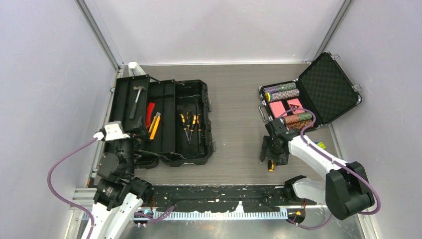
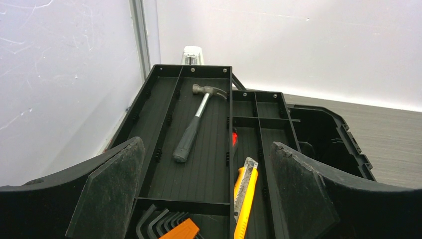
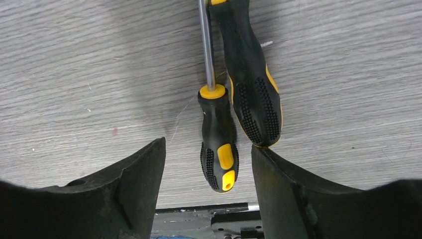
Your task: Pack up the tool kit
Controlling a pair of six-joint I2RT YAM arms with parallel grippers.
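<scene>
1. Tool kit (image 1: 195, 94), top view: it sits lid open on the left half of the table. The left gripper (image 1: 115, 133) is at its near-left corner. The right gripper (image 1: 267, 157) is well off to the kit's right, tips down over loose screwdrivers (image 1: 271, 166) and near the poker-chip case (image 1: 318, 89). The right arm is nearer those. From there the kit lies to its left.
2. Left wrist: jaws spread wide with nothing between them. It looks along the tray (image 2: 199, 174), where the hammer (image 2: 196, 122) lies lengthwise, head at the far end. A yellow knife (image 2: 245, 194) lies alongside. No legible writing.
3. Right wrist: jaws apart, straddling the butt ends of the small screwdriver (image 3: 219, 149) and the large screwdriver (image 3: 251, 89). Both lie flat on the table, side by side.
4. Their long axes run straight away from the wrist, so closing would pinch across the handles. The large butt is at the right finger (image 3: 288, 199); I can't tell whether they touch. No brand is readable.
</scene>
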